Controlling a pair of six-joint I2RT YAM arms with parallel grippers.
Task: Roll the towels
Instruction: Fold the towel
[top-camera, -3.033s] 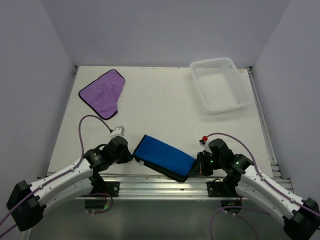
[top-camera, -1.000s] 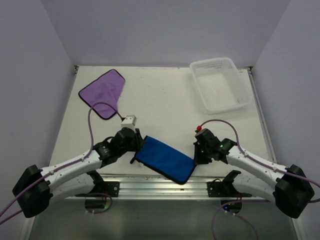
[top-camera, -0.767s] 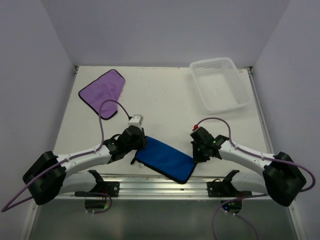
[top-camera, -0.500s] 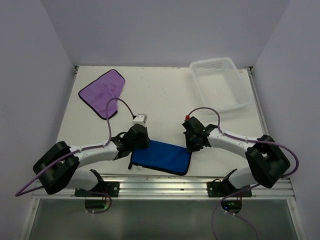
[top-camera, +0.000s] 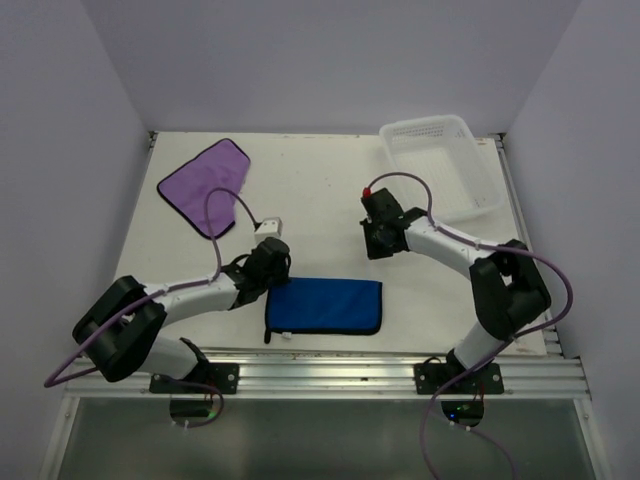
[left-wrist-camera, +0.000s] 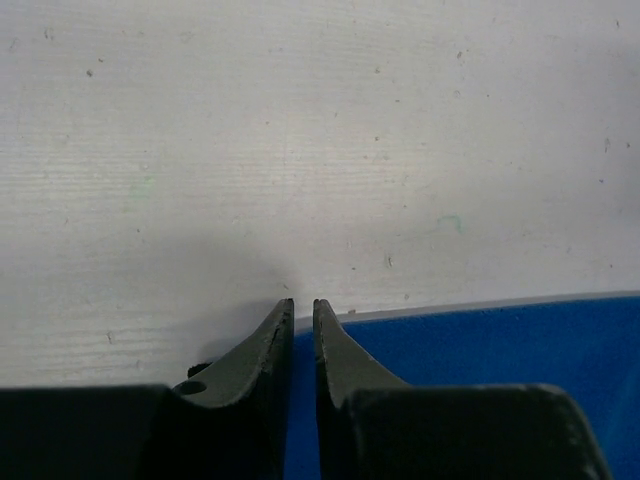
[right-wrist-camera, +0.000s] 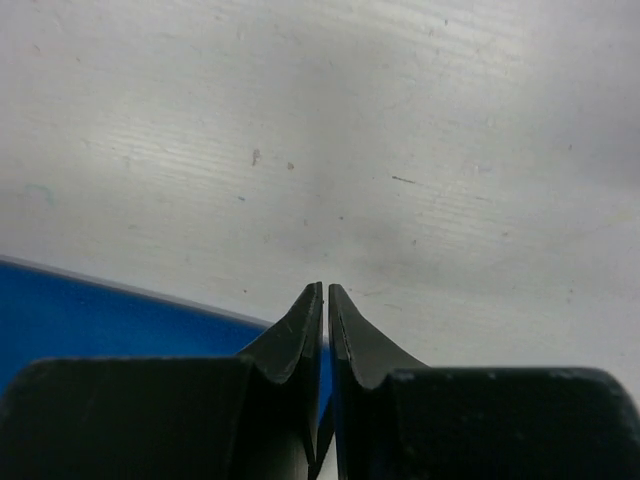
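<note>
With your left gripper (left-wrist-camera: 303, 305) and right gripper (right-wrist-camera: 325, 290) both pinched almost closed on nothing just past the far edge of the folded blue towel (top-camera: 325, 306) at near centre, a push could skid or bunch it instead of rolling it

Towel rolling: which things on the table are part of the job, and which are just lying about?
Job:
- blue towel, folded, near front edge
- purple towel, lying flat, far left corner

Lying about:
- white basket, far right corner
</note>
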